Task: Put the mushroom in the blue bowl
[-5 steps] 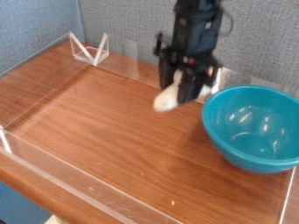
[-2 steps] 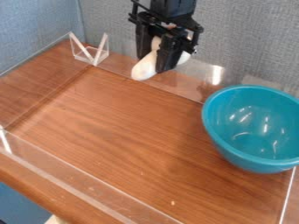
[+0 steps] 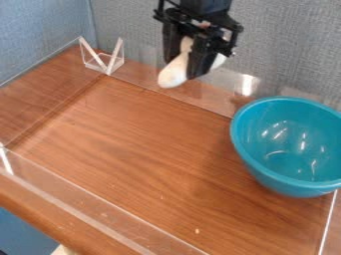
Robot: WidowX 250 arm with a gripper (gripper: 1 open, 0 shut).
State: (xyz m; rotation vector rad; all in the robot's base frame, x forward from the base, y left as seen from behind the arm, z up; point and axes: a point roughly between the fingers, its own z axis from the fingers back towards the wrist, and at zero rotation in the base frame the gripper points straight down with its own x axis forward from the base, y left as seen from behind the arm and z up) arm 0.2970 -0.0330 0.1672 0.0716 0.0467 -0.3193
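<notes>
My gripper [image 3: 190, 58] hangs high over the back of the wooden table, left of the blue bowl. Its black fingers are shut on the mushroom [image 3: 176, 71], whose cream-white stem sticks out down and to the left; the cap is mostly hidden between the fingers. The blue bowl [image 3: 289, 145] is a large teal glossy bowl at the right side of the table, with nothing inside it. The mushroom is well above the table and up and to the left of the bowl's rim.
The wooden table [image 3: 120, 149] is ringed by a low clear acrylic wall [image 3: 80, 204]. A clear folded stand [image 3: 102, 55] sits at the back left corner. A grey-blue wall runs behind.
The gripper rose from near the bowl's left rim, carrying the mushroom up and to the left, then shifted slightly back to the right.
</notes>
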